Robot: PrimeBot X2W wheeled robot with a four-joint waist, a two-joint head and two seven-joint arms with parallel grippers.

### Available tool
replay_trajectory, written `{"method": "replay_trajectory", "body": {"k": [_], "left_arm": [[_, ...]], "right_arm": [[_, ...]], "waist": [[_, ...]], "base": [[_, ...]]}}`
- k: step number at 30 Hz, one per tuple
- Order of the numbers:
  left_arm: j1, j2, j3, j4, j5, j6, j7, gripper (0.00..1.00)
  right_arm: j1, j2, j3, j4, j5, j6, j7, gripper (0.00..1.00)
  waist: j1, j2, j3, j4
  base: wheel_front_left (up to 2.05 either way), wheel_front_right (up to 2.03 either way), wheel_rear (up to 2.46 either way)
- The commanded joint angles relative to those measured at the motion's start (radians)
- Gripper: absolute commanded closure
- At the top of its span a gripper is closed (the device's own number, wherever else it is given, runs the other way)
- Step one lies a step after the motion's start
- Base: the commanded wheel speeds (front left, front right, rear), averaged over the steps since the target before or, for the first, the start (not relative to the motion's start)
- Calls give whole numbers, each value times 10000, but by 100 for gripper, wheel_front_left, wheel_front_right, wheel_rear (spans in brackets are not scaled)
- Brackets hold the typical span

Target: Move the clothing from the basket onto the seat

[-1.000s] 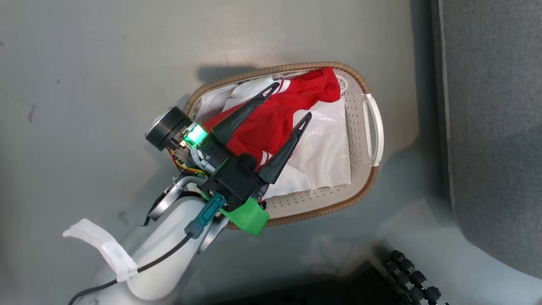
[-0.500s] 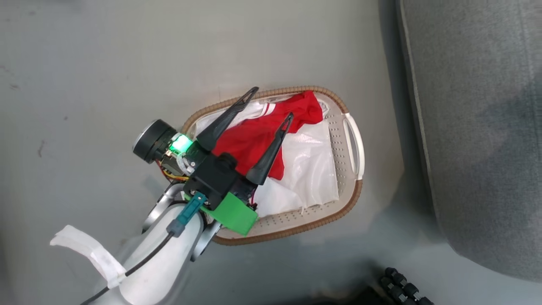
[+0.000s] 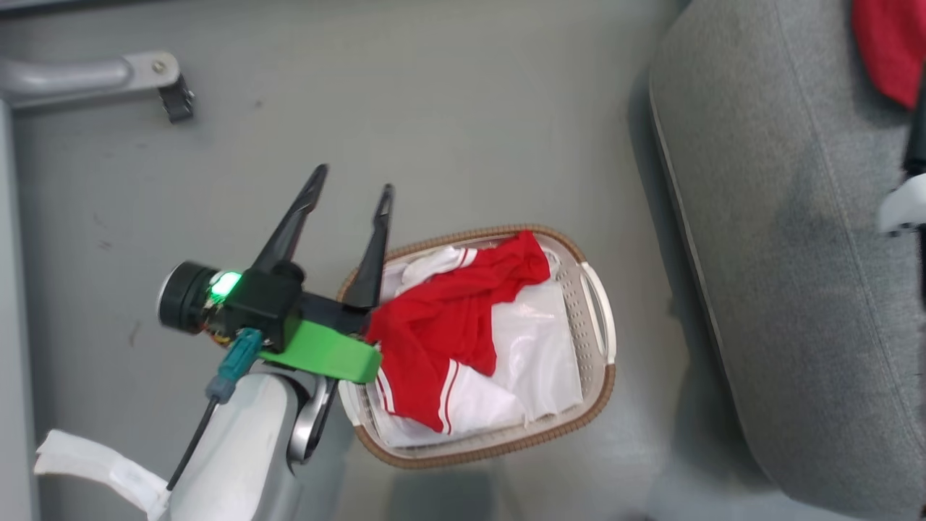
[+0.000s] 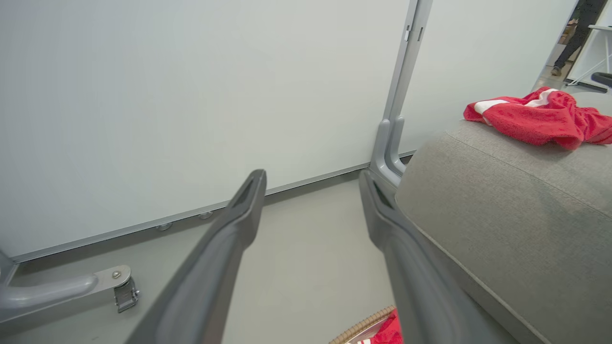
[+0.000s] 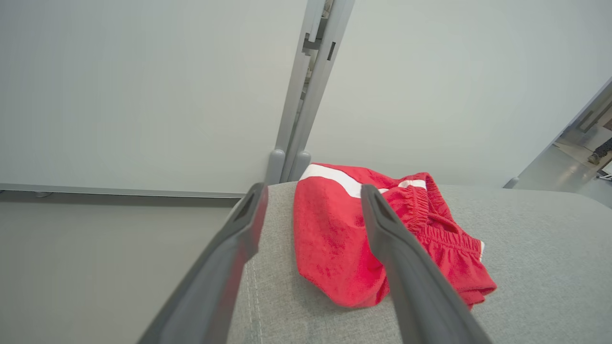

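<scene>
The oval cream basket [image 3: 463, 459] stands on the floor, holding red clothing [image 3: 448, 325] with white stripes over a glossy white liner [image 3: 542, 354]. My left gripper [image 3: 351, 184] hovers open and empty at the basket's left rim, fingers pointing past it; its wrist view shows the open fingers [image 4: 311, 177] above the basket rim [image 4: 363, 329]. A second red piece of clothing [image 5: 363, 239] lies on the grey seat [image 5: 526, 267]. My right gripper [image 5: 311, 191] is open just above it, gripping nothing. The seat [image 3: 796, 253] fills the right side, with that piece [image 3: 886, 43] at its top corner.
A grey metal leg with a caster bracket [image 3: 163, 83] lies at the far left, by a pale wall panel [image 4: 191, 95] with an upright post [image 4: 397, 110]. A person's legs [image 4: 576, 28] show in the distance. Bare grey floor [image 3: 470, 130] separates basket and wall.
The head camera has swung, bringing in the seat's top and the red piece on it. My left gripper, still open, has come off the clothing in the basket to the basket's left rim.
</scene>
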State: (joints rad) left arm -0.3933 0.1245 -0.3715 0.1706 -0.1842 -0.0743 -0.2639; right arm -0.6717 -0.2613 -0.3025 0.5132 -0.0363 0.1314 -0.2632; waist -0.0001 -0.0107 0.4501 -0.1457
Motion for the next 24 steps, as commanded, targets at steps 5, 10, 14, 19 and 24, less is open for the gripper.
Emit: {"method": "replay_trajectory", "body": {"k": [5, 10, 14, 19, 24], "left_arm": [[726, -278, 772, 419, 35, 63, -7, 0], [1419, -482, 1561, 566, 12, 105, -7, 0], [2056, -589, 2252, 635, -6, 145, -7, 0], [2775, -675, 2858, 655, 62, 122, -7, 0], [3387, -730, 3262, 631, -58, 84, -7, 0]], "right_arm": [[445, 839, 386, -585, -49, -14, -25, 0], [1314, 1563, 876, -1327, 177, -14, -25, 0], [2160, 1868, 1430, -1695, 181, -14, -25, 0], [3229, 2072, 1965, -2146, 258, -14, -25, 0], [4170, 2086, 2517, -2446, 834, -14, -25, 0]], "waist": [[1, 107, -1529, 657], [1, 107, -2096, 1076], [1, 107, -2491, 1290], [1, 107, -2853, 1452], [1, 107, -3160, 1476]], "base": [[0, 0, 0], [0, 0, 0], [0, 0, 0], [0, 0, 0], [0, 0, 0]]}}
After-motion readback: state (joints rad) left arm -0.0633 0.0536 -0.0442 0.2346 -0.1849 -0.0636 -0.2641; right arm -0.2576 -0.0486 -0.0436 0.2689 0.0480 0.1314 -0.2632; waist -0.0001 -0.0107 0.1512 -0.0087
